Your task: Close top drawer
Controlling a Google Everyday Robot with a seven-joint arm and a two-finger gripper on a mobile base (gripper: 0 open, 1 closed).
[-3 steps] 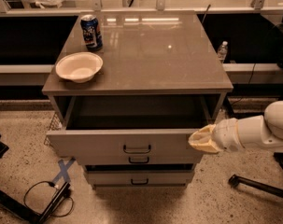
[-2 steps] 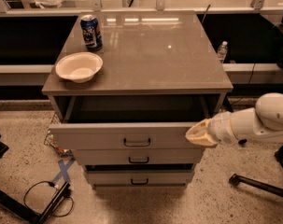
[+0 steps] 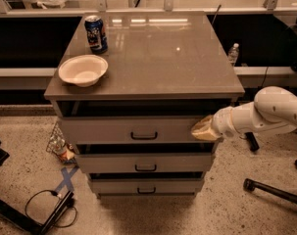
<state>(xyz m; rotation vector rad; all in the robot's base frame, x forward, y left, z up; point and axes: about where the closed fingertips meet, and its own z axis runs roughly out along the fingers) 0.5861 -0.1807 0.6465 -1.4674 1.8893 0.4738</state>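
Observation:
The top drawer (image 3: 104, 130) is a wide grey drawer with a small dark centre handle (image 3: 144, 136), uppermost of three in the grey cabinet. It stands only slightly out from the cabinet, with a dark gap under the tabletop. My gripper (image 3: 203, 129) comes in from the right on a white arm and rests against the right end of the drawer front.
A white bowl (image 3: 83, 70) and a blue can (image 3: 96, 34) stand on the cabinet top (image 3: 158, 58). Two lower drawers (image 3: 145, 164) sit below. Cables and a dark stand (image 3: 45, 212) lie on the floor at left; a chair base (image 3: 273, 190) is at right.
The top drawer has slid back into the cabinet, from well open to nearly shut. My gripper moved forward with it, staying on the right end of its front.

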